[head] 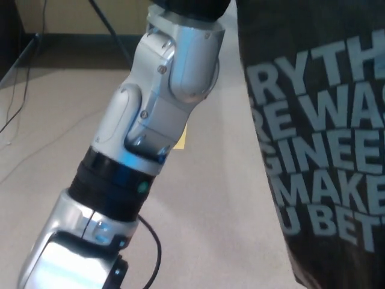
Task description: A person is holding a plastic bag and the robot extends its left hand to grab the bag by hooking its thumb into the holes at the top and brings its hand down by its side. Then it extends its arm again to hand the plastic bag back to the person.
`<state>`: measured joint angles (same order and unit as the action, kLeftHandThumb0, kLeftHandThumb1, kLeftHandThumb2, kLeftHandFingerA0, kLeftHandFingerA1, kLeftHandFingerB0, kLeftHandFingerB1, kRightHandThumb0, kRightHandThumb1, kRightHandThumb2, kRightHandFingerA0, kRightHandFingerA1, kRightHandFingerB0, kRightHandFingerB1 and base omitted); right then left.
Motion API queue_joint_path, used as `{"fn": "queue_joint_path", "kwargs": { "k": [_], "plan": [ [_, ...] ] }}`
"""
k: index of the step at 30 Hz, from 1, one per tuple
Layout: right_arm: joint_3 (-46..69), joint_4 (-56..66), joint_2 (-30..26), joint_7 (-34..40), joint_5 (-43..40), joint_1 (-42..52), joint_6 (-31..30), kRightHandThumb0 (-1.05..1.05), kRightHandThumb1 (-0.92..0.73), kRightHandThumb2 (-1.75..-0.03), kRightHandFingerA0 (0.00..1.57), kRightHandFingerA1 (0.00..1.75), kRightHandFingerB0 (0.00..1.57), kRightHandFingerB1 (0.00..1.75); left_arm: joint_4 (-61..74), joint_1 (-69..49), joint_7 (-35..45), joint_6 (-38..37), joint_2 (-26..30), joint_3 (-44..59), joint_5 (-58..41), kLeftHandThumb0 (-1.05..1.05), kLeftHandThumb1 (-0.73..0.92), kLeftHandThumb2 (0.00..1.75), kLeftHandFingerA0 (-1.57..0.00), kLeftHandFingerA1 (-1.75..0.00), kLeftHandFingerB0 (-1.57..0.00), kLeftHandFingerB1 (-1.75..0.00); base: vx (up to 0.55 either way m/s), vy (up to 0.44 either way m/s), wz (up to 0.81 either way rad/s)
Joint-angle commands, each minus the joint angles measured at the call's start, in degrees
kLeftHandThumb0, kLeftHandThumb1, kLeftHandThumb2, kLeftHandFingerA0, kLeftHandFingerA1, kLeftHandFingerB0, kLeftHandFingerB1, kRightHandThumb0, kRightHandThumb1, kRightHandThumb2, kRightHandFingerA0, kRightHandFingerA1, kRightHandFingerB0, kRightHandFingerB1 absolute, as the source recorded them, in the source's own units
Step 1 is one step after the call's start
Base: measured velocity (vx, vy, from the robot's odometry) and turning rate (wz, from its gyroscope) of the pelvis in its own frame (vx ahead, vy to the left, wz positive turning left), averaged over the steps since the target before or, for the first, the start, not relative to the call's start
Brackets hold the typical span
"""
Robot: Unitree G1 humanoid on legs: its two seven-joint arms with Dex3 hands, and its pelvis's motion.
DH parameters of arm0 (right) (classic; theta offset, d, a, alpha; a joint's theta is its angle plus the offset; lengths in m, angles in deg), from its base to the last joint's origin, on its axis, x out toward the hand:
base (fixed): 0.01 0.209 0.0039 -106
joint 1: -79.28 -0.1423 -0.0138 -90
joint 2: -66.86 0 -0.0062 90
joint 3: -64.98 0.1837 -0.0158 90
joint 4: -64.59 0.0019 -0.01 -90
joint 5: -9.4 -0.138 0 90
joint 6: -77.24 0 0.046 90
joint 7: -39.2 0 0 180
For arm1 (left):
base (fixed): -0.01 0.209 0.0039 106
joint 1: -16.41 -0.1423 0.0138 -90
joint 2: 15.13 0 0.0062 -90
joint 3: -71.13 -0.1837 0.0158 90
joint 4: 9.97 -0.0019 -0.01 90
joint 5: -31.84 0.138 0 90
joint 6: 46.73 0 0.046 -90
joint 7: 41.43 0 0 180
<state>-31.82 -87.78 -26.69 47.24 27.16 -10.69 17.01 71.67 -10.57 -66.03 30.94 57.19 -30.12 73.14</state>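
**One silver arm raised, one dark printed bag hanging at the right**

One robot arm is showing in the head view: the left arm (pixel 153 120), a jointed silver-and-black limb, is rising from the lower left corner toward the top edge. Its silver forearm shell is meeting a black ribbed collar with a small green light, and a thin black cable is looping beside the lowest segment.

The left hand (pixel 192 6) is appearing only as a black sliver at the very top of the frame, so whether its fingers are spread or closed, and whether it is hooked into anything, cannot be told. The right hand is not showing at all.

One dark grey plastic bag with large pale block lettering (pixel 319 138) is filling the right side of the picture from top to bottom, hanging just beside the arm; its top and its handle holes are running out of frame.

One small yellow scrap (pixel 181 137) is peeking out behind the arm on the beige carpeted floor (pixel 54 114). Thin dark cables (pixel 15 102) are trailing across the floor at the left.
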Motion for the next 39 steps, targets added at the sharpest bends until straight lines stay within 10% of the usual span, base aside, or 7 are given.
{"fn": "queue_joint_path", "kwargs": {
  "k": [1, 4, 5, 24, 25, 39],
  "plan": [
    [0.15, -0.54, -0.7, -0.21, -0.36, -0.04, -0.26, -0.29, -0.68, -0.6, 0.79, 0.77, 0.57, 0.43, 6.99, -4.61, 18.43, 10.04, 3.6, -1.69, -3.01, -0.81, 0.45, 0.85, 0.0, 0.0, 0.0, -0.02, 0.0, 0.0, 0.0],
    [-0.2, -0.3, -0.93, 0.0, 0.14, 0.08, -0.81, -0.29, -0.69, -0.6, 0.79, 0.68, 0.59, 0.43, 9.49, -6.29, 23.93, 10.08, 6.83, -2.85, -2.85, -0.81, 0.44, 0.86, 0.0, 0.0, 0.0, 0.0, 0.0, 0.0, 0.0],
    [-0.22, -0.41, -0.86, 0.06, 0.13, 0.17, -0.67, -0.28, -0.69, -0.6, 0.79, 0.69, 0.59, 0.43, 10.09, -6.66, 24.78, 10.45, 7.75, -3.41, -1.28, -0.96, 0.51, 0.62, 0.0, 0.0, 0.0, 0.0, 0.0, 0.0, 0.0],
    [-1.17, -0.83, -1.38, 0.07, 0.76, 0.14, -0.15, -0.28, -0.7, -0.6, 0.79, 0.6, 0.57, 0.43, 20.65, -17.15, 30.55, 13.19, 12.65, -1.53, -3.5, -0.91, 0.54, 0.59, 0.0, 0.0, 0.0, 0.0, 0.0, 0.0, 0.0],
    [-1.4, -0.58, -1.6, 0.23, 1.07, 0.23, -0.52, -0.29, -0.7, -0.61, 0.79, 0.58, 0.57, 0.43, 22.07, -19.94, 30.25, 12.35, 13.31, -0.81, -4.48, -0.83, 0.47, 0.86, 0.0, 0.0, 0.0, 0.0, 0.0, 0.0, 0.0],
    [-0.72, -0.27, -0.95, -0.48, -0.58, 0.25, -0.48, -0.27, -0.68, -0.6, 0.76, 0.59, 0.55, 0.42, 31.44, -74.13, 16.44, -12.32, 18.0, 12.12, -13.65, -0.49, 0.44, 0.54, -0.05, -0.29, -0.07, -0.26, 0.0, 0.0, 0.0]
  ]
}}
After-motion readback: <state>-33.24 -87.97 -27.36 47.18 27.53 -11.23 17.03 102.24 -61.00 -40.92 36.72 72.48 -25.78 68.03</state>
